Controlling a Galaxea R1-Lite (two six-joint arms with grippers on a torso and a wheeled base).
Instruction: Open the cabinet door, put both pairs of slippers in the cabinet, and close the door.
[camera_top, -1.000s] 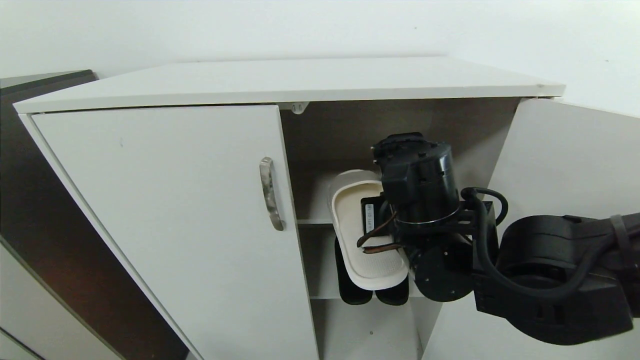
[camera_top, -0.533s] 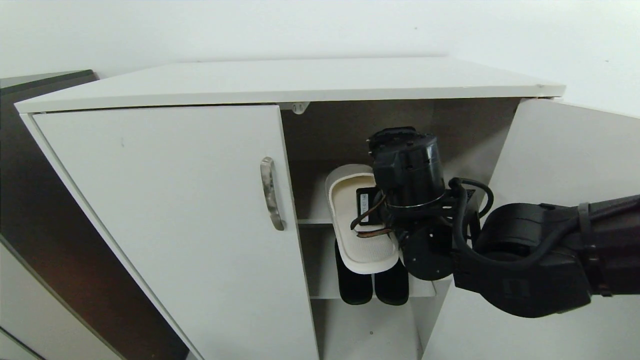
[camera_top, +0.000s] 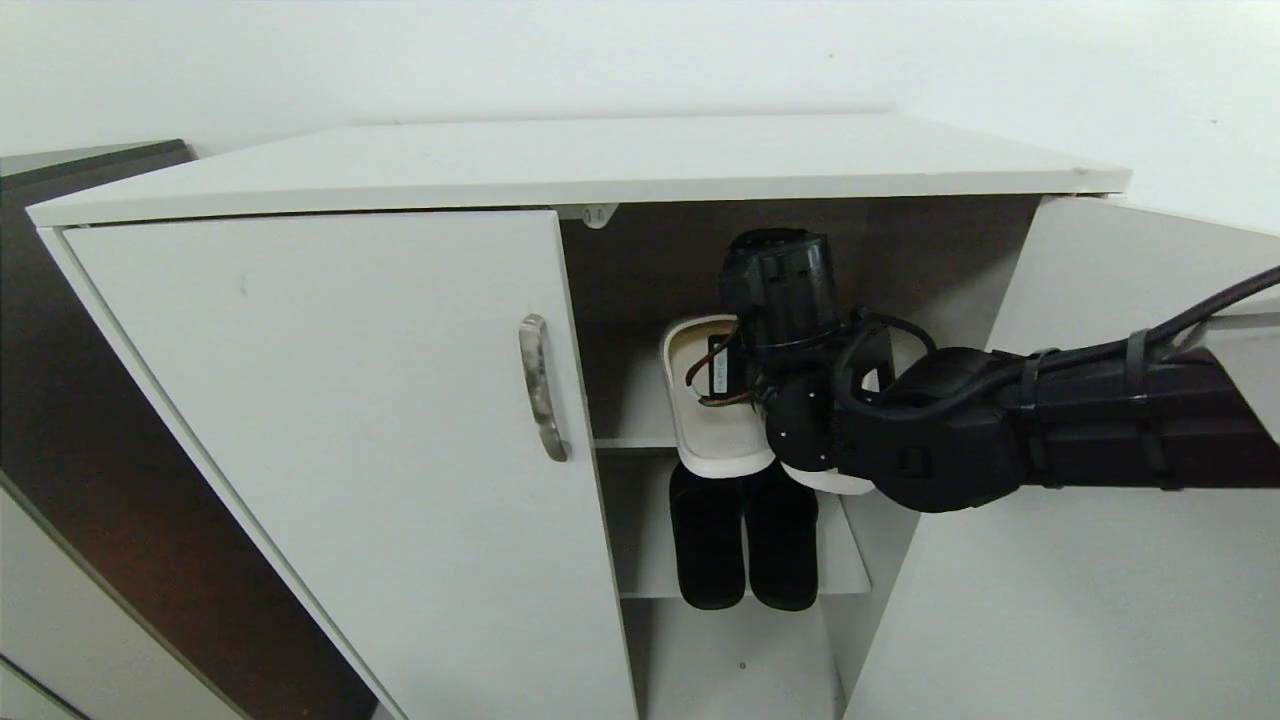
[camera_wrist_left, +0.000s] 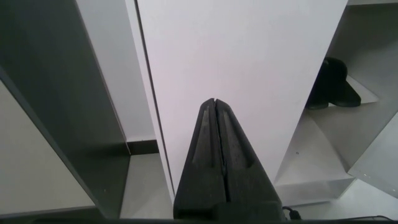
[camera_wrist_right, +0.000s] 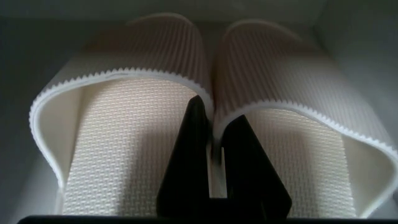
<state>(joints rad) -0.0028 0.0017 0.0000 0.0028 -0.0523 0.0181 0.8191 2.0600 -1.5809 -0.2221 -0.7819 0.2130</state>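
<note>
My right gripper (camera_wrist_right: 215, 140) is shut on the inner edges of a pair of white slippers (camera_wrist_right: 134, 99), held side by side. In the head view the right arm stretches into the cabinet's open right half and holds the white slippers (camera_top: 715, 420) over the upper shelf (camera_top: 630, 441), heels sticking out past its front edge. A pair of black slippers (camera_top: 745, 545) lies on the shelf below; the same black slippers (camera_wrist_left: 333, 84) show in the left wrist view. My left gripper (camera_wrist_left: 215, 109) is shut and empty, low in front of the closed left door (camera_wrist_left: 236, 74).
The cabinet's right door (camera_top: 1120, 450) stands swung open beside my right arm. The left door (camera_top: 330, 440) is closed, with a metal handle (camera_top: 540, 385). A dark panel (camera_top: 120, 420) stands left of the cabinet. The bottom compartment (camera_top: 735, 660) holds nothing.
My right arm has pushed deeper into the cabinet, carrying the white slippers further in over the upper shelf.
</note>
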